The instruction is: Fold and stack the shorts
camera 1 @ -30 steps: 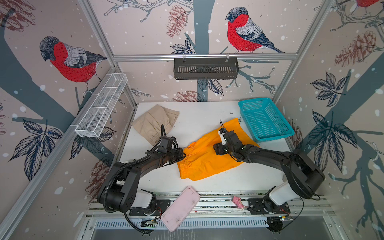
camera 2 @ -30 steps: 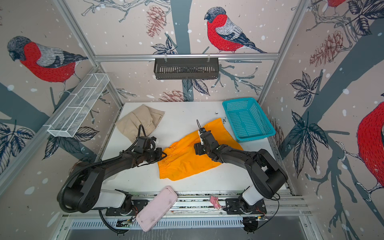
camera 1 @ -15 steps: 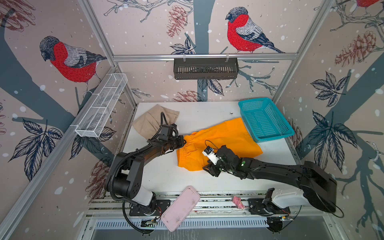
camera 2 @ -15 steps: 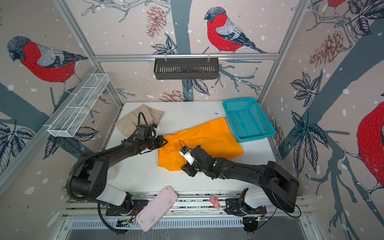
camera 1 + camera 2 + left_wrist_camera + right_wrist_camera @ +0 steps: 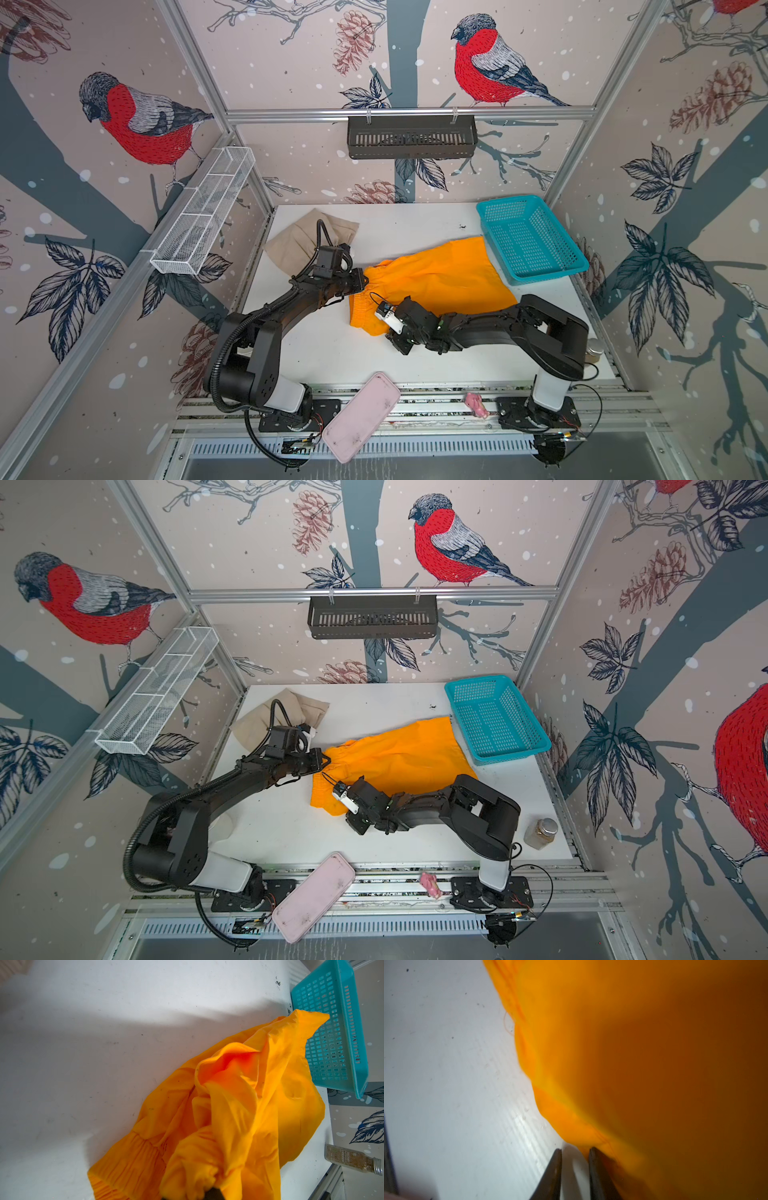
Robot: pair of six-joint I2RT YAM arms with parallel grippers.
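Observation:
The orange shorts (image 5: 436, 278) (image 5: 395, 754) lie spread across the middle of the white table, one leg end touching the teal basket (image 5: 544, 274). My left gripper (image 5: 362, 280) (image 5: 326, 759) is shut on their gathered waistband. In the left wrist view the orange cloth (image 5: 239, 1095) bunches over the jaws. My right gripper (image 5: 386, 331) (image 5: 348, 808) sits low at the shorts' near left corner. In the right wrist view its fingers (image 5: 575, 1150) stand a narrow gap apart, bare table between them and the cloth edge (image 5: 550, 1109) at one tip. The beige shorts (image 5: 299, 241) (image 5: 257, 721) lie folded at the far left.
A pink case (image 5: 361, 415) and a small pink scrap (image 5: 476, 405) rest on the front rail. A small glass bottle (image 5: 540, 833) stands at the near right edge. A black rack (image 5: 411, 137) hangs on the back wall, a white wire shelf (image 5: 203, 212) on the left.
My right gripper left the shorts' middle, came to their near left corner and narrowed its jaws. The left gripper drew the waistband back and the shorts now lie flatter.

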